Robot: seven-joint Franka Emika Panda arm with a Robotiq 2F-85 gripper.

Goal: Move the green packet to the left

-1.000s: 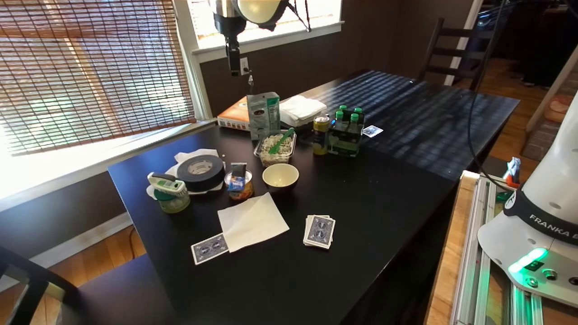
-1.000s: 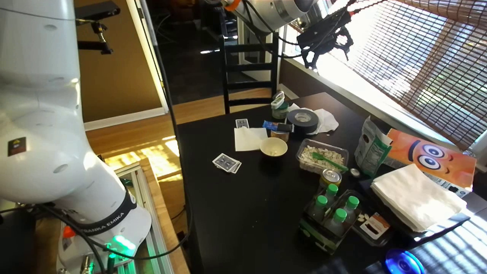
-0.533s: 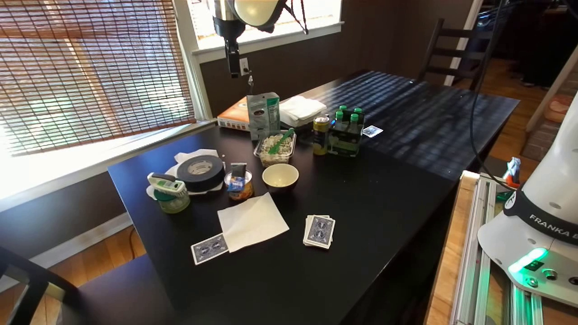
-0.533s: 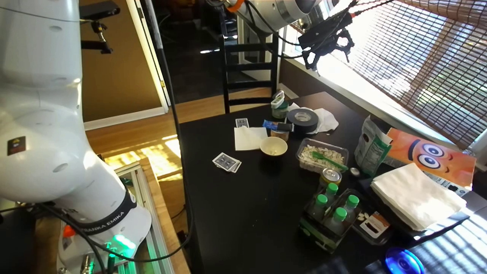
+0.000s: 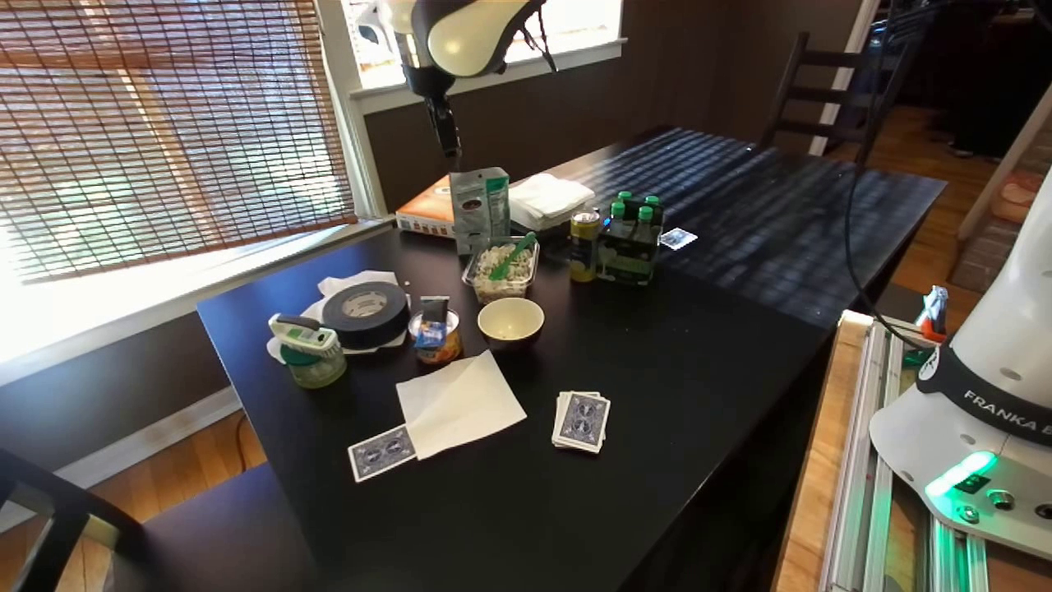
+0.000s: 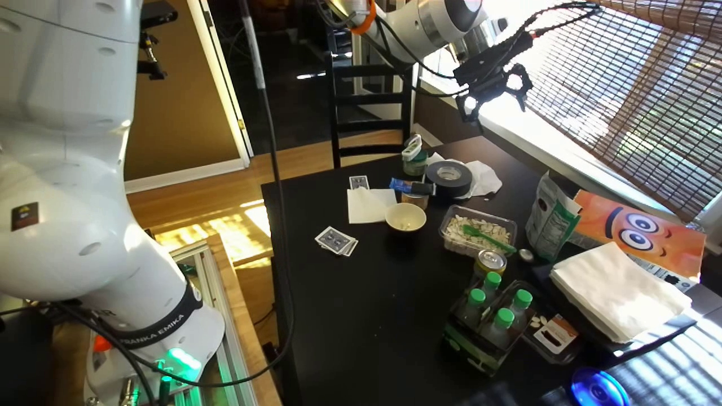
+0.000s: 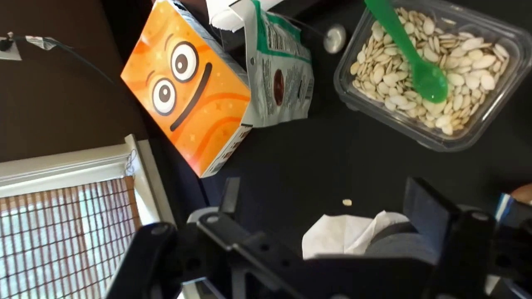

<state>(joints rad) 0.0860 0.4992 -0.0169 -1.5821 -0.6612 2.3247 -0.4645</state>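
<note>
Black, glossy tabletop (image 5: 682, 370) crosses the middle of the frame in an exterior view, with a woven brown window blind (image 5: 164, 123) at upper left. Through the wrist view I see the tall, upright silver-grey and green packet (image 7: 291, 83) at top centre, between a cartoon-faced orange cardboard box (image 7: 216, 108) at upper left and a clear plastic tub (image 7: 390, 117) of pale seeds (image 7: 399, 89) at upper right. My black two-fingered gripper (image 7: 326, 199) sits along the bottom edge, fingers spread wide apart.
</note>
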